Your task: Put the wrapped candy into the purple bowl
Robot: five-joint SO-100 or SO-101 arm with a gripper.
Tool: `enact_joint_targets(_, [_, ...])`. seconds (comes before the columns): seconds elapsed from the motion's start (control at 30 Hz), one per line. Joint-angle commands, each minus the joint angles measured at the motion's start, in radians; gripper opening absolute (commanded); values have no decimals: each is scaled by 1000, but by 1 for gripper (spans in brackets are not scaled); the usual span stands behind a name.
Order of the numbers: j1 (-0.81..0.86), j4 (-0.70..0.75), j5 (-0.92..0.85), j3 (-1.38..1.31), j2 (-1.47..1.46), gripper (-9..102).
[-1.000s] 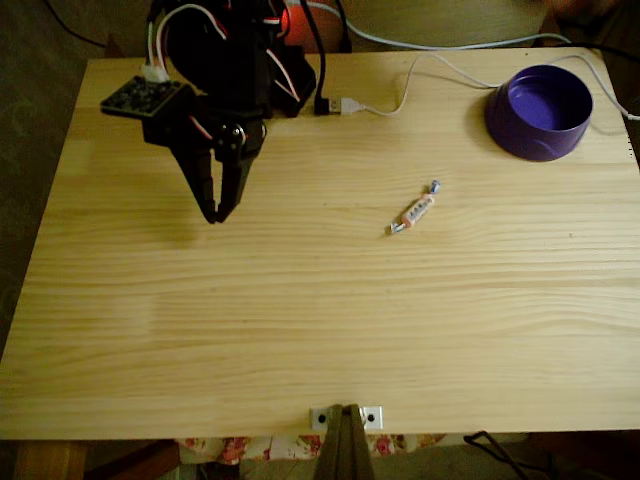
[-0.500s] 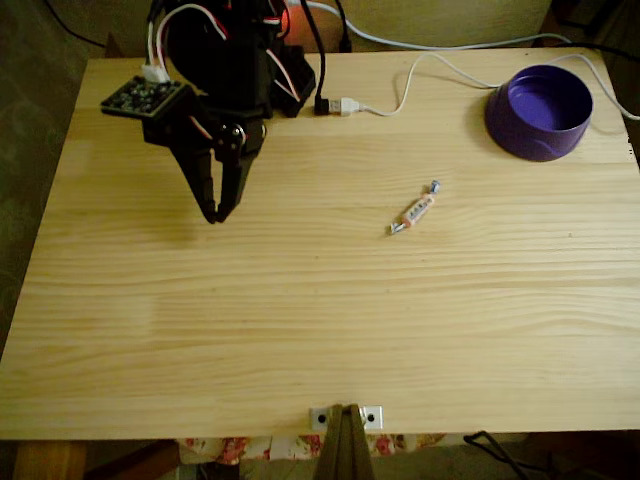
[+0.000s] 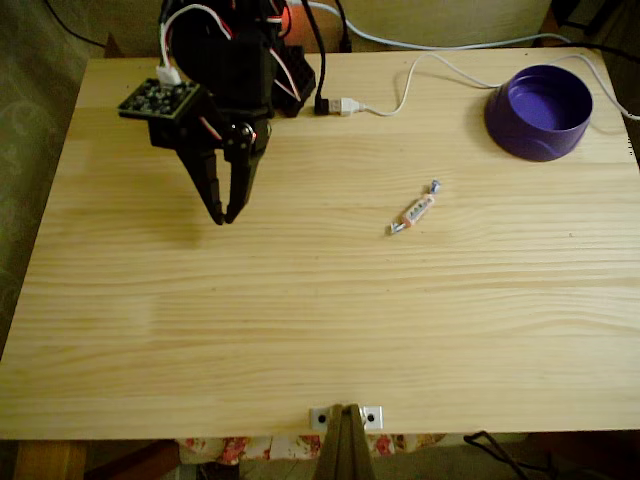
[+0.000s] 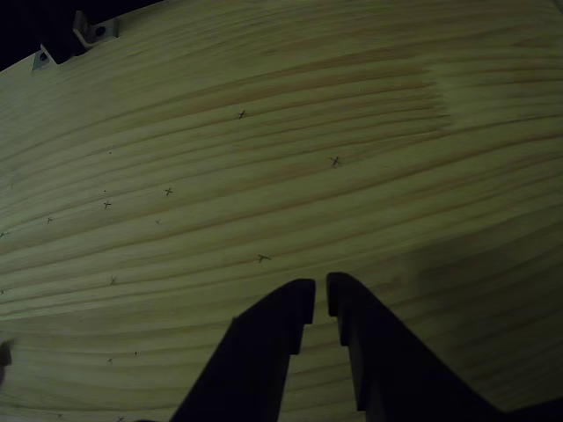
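One wrapped candy (image 3: 413, 211) lies slantwise on the table (image 3: 320, 330), upper end toward the purple bowl (image 3: 540, 112); the gripper (image 3: 224, 217) hangs nearly closed, empty.

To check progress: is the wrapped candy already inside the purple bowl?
No, the wrapped candy lies on the table, apart from the purple bowl.

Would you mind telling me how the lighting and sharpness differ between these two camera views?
Fixed view: warm, fairly even light, slightly soft; the wrapped candy and purple bowl read clearly. Other view: dim and greenish, with the gripper a near-black silhouette, though the table grain stays visible.
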Motion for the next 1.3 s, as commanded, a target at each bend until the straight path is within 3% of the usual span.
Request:
enact_joint_targets(0.0, [5, -20, -5, -18, 9, 1])
enact_joint_targets(0.73, [6, 23, 60, -84, 9, 1])
enact_joint_targets(1.03, [-8, 64, 2, -235, 5, 1])
enact_joint_targets(1.27, [-29, 127, 6, -433, -161, 1])
